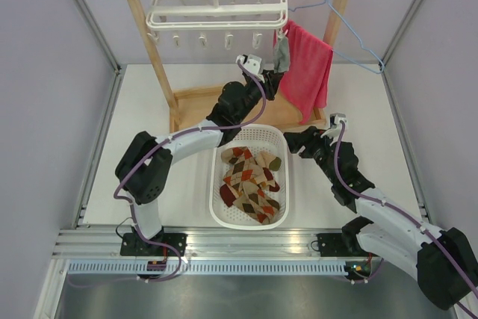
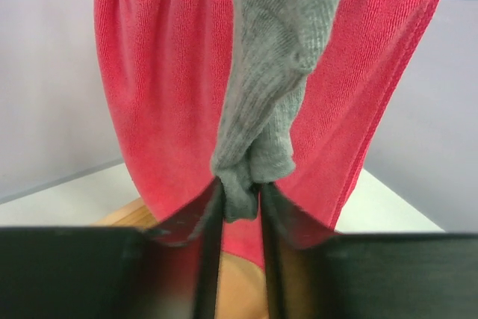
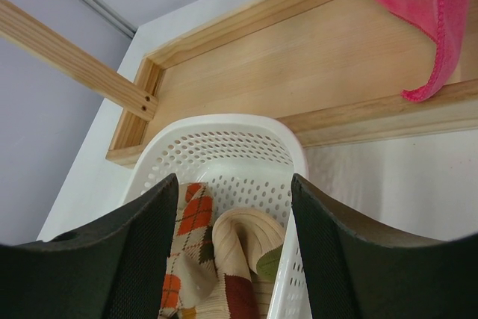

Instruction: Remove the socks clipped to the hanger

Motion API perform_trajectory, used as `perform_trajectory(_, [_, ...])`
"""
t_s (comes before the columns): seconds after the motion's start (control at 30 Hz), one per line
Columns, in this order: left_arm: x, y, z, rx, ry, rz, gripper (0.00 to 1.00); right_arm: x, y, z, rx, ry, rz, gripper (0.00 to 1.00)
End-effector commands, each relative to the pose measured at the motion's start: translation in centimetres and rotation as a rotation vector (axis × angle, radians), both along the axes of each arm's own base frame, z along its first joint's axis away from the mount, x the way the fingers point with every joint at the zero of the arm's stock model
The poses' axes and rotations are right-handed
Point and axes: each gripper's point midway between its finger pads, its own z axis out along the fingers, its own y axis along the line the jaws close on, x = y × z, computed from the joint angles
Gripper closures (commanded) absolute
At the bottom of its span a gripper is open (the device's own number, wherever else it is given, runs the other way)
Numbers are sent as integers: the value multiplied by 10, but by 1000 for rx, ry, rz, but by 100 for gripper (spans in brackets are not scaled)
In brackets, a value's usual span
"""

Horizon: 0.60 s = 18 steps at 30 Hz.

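Grip mattered: the left gripper [image 2: 240, 192] was clamped on the lower end of the grey sock [image 2: 269, 95], which hung from the hanger [image 1: 216, 13] near the tabletop's far edge. A straight downward pull should free it. The right gripper [image 3: 231, 184] stood apart above the basket [image 3: 224, 121]. The clip itself was small but visible.

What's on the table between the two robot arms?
A white basket with argyle socks in it sits between them, as the top view shows.
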Motion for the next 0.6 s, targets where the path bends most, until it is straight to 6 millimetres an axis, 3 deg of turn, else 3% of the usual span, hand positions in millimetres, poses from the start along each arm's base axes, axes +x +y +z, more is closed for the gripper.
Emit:
perform_trajectory(0.0, [-3, 3, 45, -61, -115, -10, 80, 5, 2, 18, 20, -55, 6, 34])
perform_trajectory(0.13, [-5, 6, 45, -67, -116, -8, 97, 4, 3, 17, 21, -52, 12, 34])
perform_trajectory(0.57, [-29, 25, 27, -61, -56, -7, 98, 4, 2, 14, 19, -43, 6, 34])
